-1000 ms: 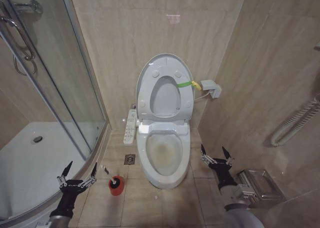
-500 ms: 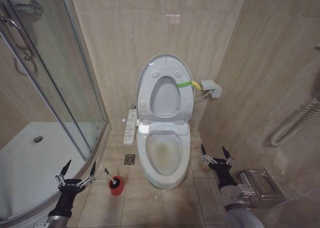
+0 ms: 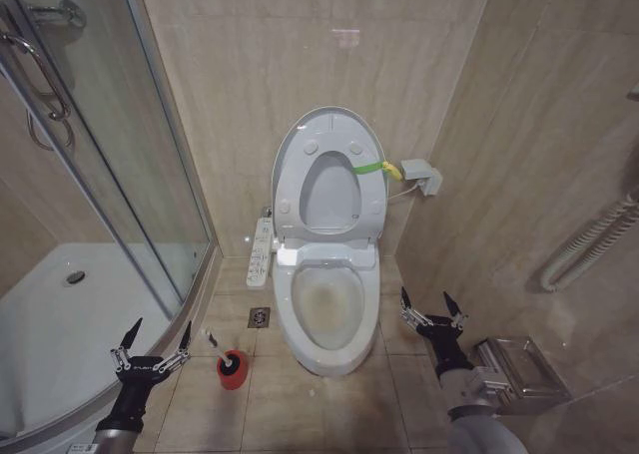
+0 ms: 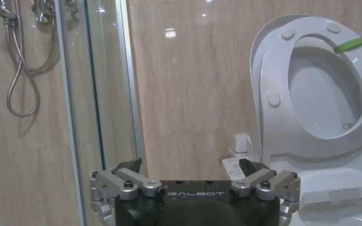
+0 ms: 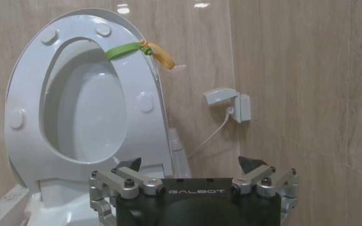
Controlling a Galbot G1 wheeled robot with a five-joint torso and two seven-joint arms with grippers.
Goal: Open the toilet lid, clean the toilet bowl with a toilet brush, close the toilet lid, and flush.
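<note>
The tiled floor [image 3: 300,404] carries the white toilet bowl [image 3: 329,349], which stands against the back wall. A small red cup [image 3: 232,371] sits on the tiles just left of the bowl, with the toilet brush [image 3: 214,340] sticking out of it. A square drain [image 3: 260,317] lies in the floor between the cup and the wall. The raised shower tray [image 3: 70,324] borders the floor on the left.

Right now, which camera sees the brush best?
The head view: the brush shows there, standing in its red cup on the floor left of the bowl, near the left tool. The wrist views look at the raised lid and wall instead.
</note>
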